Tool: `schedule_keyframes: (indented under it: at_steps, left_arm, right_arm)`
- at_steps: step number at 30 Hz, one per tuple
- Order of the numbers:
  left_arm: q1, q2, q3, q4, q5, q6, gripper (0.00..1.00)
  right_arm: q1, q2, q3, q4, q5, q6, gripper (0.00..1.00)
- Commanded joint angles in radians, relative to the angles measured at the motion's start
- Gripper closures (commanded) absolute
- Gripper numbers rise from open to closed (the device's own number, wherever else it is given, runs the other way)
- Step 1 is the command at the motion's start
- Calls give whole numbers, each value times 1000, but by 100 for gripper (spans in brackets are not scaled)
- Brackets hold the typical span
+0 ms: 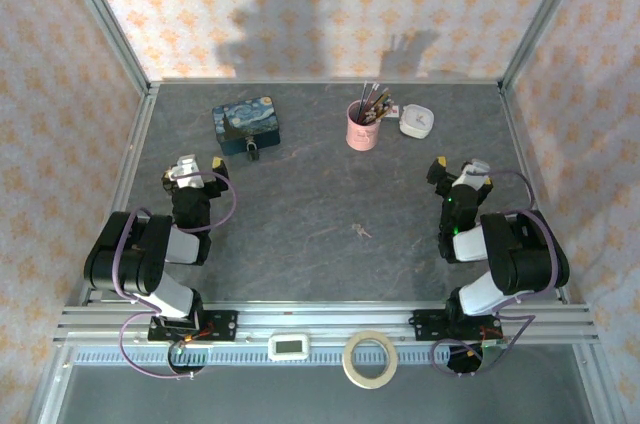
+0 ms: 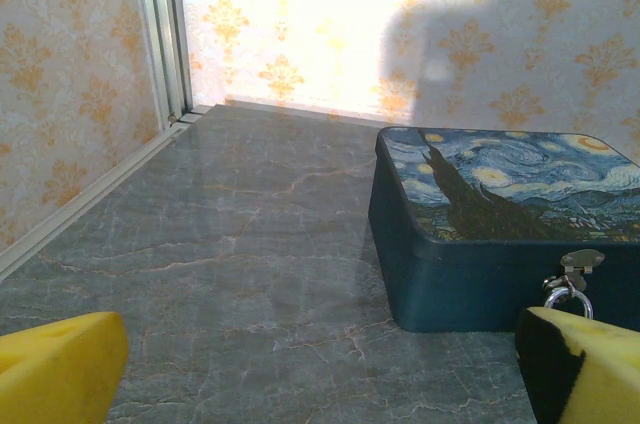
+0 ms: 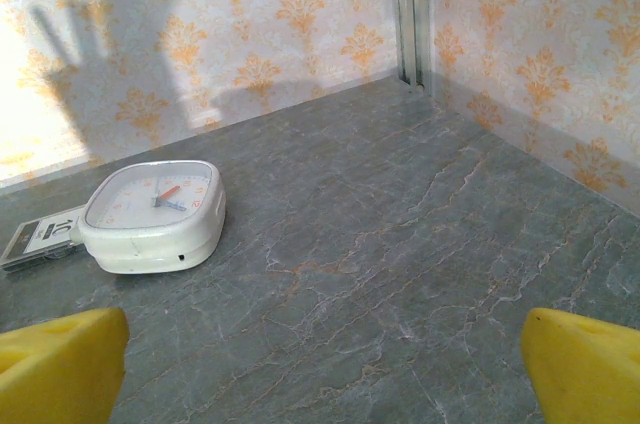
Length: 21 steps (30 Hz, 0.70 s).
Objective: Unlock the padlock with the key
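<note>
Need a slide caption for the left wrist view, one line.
Open left gripper faces the starry blue tin; padlock hangs from the front hasp.

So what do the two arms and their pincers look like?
The left arm and right arm are black with white lower links and looping purple cables. The left pincer and right pincer have blocky yellow pads, black-edged.

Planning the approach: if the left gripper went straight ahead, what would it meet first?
Likely the blue tin, on the side where the padlock hangs; one finger lines up with it. Depth unclear.
</note>
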Motion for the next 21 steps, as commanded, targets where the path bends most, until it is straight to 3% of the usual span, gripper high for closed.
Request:
schedule_keyframes:
  at_steps: [1, 7, 12, 15, 17, 21]
  left_arm:
    - [-3, 1, 9, 19, 3, -4, 1]
    - [-5, 1, 5, 22, -4, -1, 1]
    - [-72, -83, -33, 38, -168, 30, 1]
    - [-111, -231, 30, -222, -212, 23, 2]
    - [-131, -307, 103, -405, -240, -67, 3]
    - [-154, -376, 212, -591, -100, -311, 5]
  right_arm:
    - [5, -7, 1, 14, -3, -10, 0]
    - [5, -10, -6, 25, 0, -12, 0]
    - [39, -80, -6, -18, 64, -33, 0]
    - [92, -186, 52, -182, 134, -73, 0]
    - [121, -252, 103, -303, 173, -33, 0]
    - [149, -339, 247, -685, 47, 192, 2]
